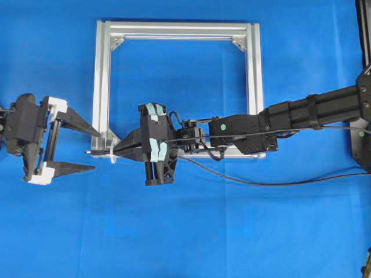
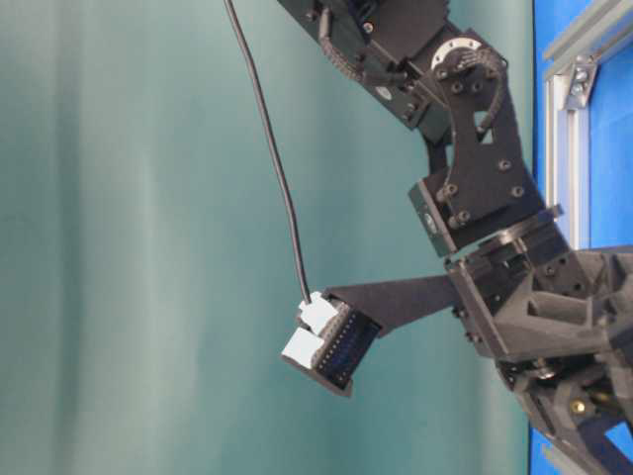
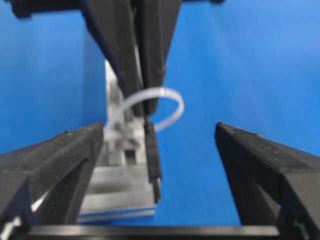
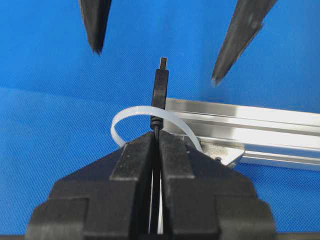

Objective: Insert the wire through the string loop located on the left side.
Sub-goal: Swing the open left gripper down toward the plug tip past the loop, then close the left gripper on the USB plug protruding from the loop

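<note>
Right gripper (image 4: 156, 142): nearest in its wrist view, fingers clenched on the wire (image 4: 156, 129) just behind the plug.
Wire: plug tip poked out past the string loop (image 4: 150, 114), threaded through it at the frame's (image 1: 103, 81) left near corner.
String loop: whitish arc standing off the silver frame, plug body crossing it.
Left gripper (image 1: 93, 151): beyond the loop, fingers released and spread wide, tips either side of the plug, not touching.
Advice: likely best to close squarely on the plug before the right lets go.
</note>
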You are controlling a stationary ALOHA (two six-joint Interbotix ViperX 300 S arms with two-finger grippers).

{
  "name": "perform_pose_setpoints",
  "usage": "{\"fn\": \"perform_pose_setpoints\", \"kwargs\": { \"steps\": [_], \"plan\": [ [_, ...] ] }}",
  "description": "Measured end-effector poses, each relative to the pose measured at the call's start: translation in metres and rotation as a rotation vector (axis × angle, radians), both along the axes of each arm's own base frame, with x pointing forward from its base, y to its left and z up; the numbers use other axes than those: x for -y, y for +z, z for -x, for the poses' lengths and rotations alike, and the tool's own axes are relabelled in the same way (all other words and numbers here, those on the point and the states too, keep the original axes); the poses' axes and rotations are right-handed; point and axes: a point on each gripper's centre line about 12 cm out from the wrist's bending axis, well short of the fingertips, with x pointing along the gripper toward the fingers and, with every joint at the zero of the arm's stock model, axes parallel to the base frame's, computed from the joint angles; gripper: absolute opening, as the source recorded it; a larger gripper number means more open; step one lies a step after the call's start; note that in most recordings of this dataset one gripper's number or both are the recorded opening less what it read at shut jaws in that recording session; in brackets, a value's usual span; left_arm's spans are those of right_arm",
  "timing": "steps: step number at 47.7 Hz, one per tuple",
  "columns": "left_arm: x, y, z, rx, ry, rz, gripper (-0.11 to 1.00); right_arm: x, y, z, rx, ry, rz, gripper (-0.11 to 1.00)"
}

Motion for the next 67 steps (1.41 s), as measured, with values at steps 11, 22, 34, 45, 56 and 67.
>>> {"fn": "perform_pose_setpoints", "kwargs": {
  "steps": [11,22,34,45,56,67],
  "plan": [
    [0.001,-0.018,-0.005,-0.075,-0.001,-0.014,0.87,0.000,0.001,0.000,0.003,0.000,-0.002,0.00],
    [0.002,-0.018,-0.007,-0.075,-0.002,-0.014,0.86,0.001,0.001,0.000,0.003,-0.002,-0.002,0.00],
    [0.002,-0.017,-0.007,-0.074,-0.002,-0.014,0.86,0.000,0.000,0.000,0.001,0.000,-0.002,0.00],
    [0.002,-0.017,-0.007,-0.072,-0.003,-0.015,0.86,0.001,0.001,0.000,0.003,-0.002,-0.002,0.00],
    [0.002,-0.017,-0.007,-0.074,-0.002,-0.014,0.86,0.001,0.000,0.000,0.000,-0.002,-0.001,0.00],
    [0.002,-0.018,-0.007,-0.075,-0.003,-0.015,0.85,0.000,0.000,0.000,0.002,0.000,0.000,0.00]
  ]
}}
